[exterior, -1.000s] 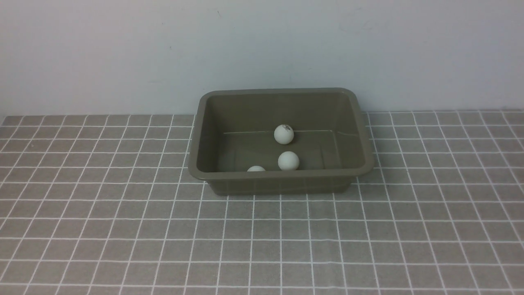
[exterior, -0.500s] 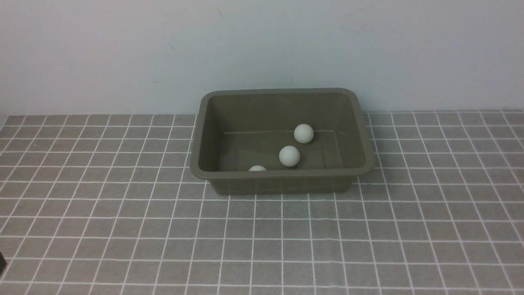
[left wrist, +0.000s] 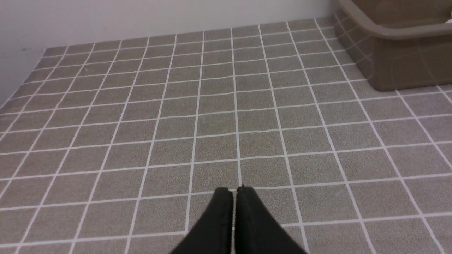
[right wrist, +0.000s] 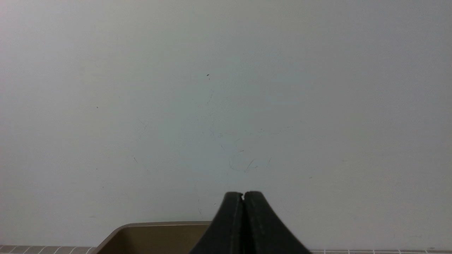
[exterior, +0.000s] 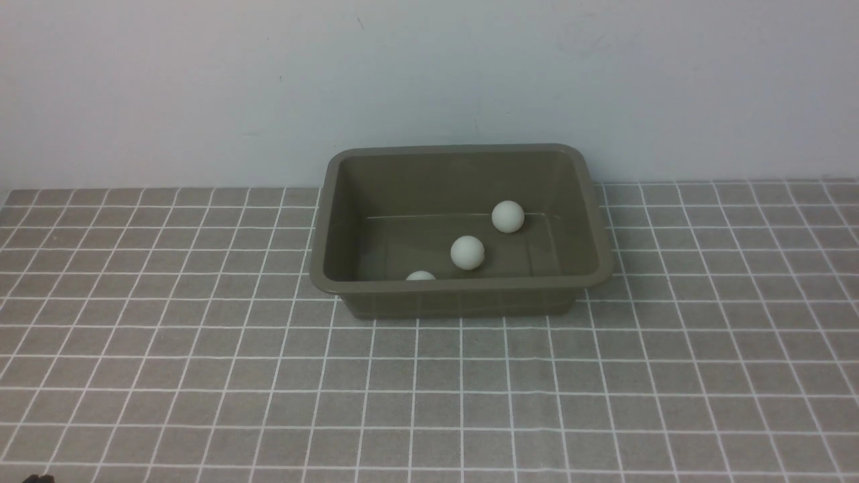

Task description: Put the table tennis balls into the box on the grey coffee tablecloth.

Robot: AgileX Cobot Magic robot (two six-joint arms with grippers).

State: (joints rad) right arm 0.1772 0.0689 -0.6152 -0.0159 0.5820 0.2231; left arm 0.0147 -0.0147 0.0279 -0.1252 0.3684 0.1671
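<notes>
The olive-brown box point(exterior: 335, 221) stands on the grey coffee tablecloth point(exterior: 201, 376) by the back wall. Three white table tennis balls lie inside it: one at the far right point(exterior: 508, 217), one in the middle point(exterior: 467, 253), one point(exterior: 421, 276) half hidden behind the near wall. My left gripper point(left wrist: 235, 189) is shut and empty above bare cloth, with the box's corner point(left wrist: 388, 53) off to one side. My right gripper point(right wrist: 243, 194) is shut and empty, facing the wall above the box's rim point(right wrist: 155, 225). Only a dark tip of the left arm point(exterior: 37, 478) shows in the front view.
A plain pale wall point(exterior: 429, 80) stands right behind the box. The cloth's left edge point(left wrist: 14, 95) meets the wall in the left wrist view.
The two free balls have rolled inside the box: the far one to the right, the middle one slightly back. The dark tip at the front view's left edge has sunk lower.
</notes>
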